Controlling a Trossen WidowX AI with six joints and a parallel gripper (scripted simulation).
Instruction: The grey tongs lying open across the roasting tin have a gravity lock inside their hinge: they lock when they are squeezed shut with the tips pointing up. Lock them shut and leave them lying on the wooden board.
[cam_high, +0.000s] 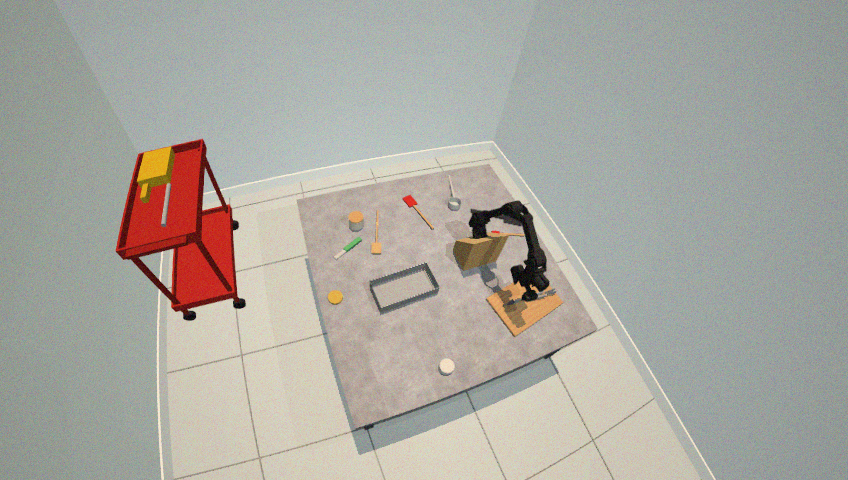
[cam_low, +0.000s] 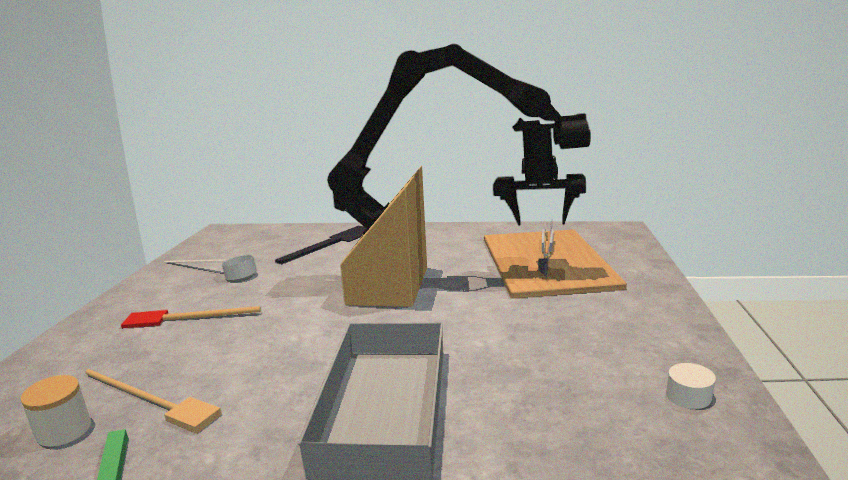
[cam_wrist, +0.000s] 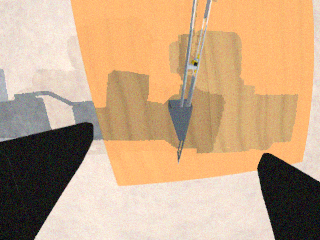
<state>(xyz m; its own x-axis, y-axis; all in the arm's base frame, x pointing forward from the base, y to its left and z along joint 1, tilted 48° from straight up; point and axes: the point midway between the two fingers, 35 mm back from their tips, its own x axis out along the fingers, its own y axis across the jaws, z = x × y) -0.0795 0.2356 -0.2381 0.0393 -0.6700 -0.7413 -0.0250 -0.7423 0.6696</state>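
Note:
The grey tongs (cam_high: 516, 301) (cam_low: 543, 265) (cam_wrist: 181, 117) are over the wooden board (cam_high: 538, 316) (cam_low: 577, 252) (cam_wrist: 130, 30), with the dark hinge end toward the exterior camera. Their two arms run close together with a narrow gap, slightly wider toward the tips. The tips reach about the board's far edge. I cannot tell whether they lie flat or are locked. My gripper (cam_high: 529, 296) (cam_low: 541, 224) (cam_wrist: 178, 147) is wide open above the tongs, with nothing between its fingers. The roasting tin (cam_high: 410, 299) (cam_low: 365, 463) has no tongs on it.
A wooden block (cam_high: 480, 252) (cam_low: 383, 261) stands between the arm's base and the board. A white round tub (cam_high: 446, 366) (cam_low: 690, 386) is near the table's edge. A red spatula (cam_high: 410, 201) (cam_low: 144, 319), a grey pan (cam_high: 454, 204) (cam_low: 239, 268) and a lidded jar (cam_high: 355, 221) (cam_low: 56, 411) lie farther off.

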